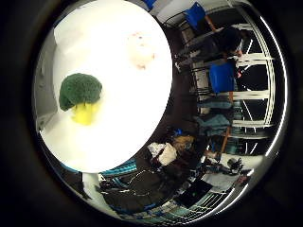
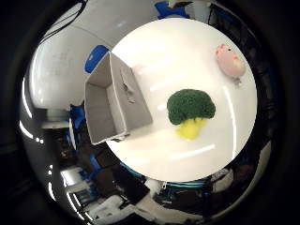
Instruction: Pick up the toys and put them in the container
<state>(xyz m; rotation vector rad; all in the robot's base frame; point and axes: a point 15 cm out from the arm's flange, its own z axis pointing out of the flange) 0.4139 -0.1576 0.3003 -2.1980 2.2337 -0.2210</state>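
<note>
Palm looks down on round white desk [image 2: 154, 159] from well above; no part of hand shows, so its state cannot be told. Broccoli toy [image 2: 190, 112] lies mid-desk on its side, clear all round, easy to reach. Pink toy [image 2: 230, 61] near far rim, well apart. Box [image 2: 112, 101] stands at desk edge, mouth open, nothing visible inside. Neither toy placed yet; likely broccoli first, being nearer box.

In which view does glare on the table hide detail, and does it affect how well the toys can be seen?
Little finger side view: the round white table is strongly overexposed, so the pink toy almost washes out, while the broccoli toy stays clear. Thumb side view: only streaks of glare on the table; both toys and the grey container read well.
</note>
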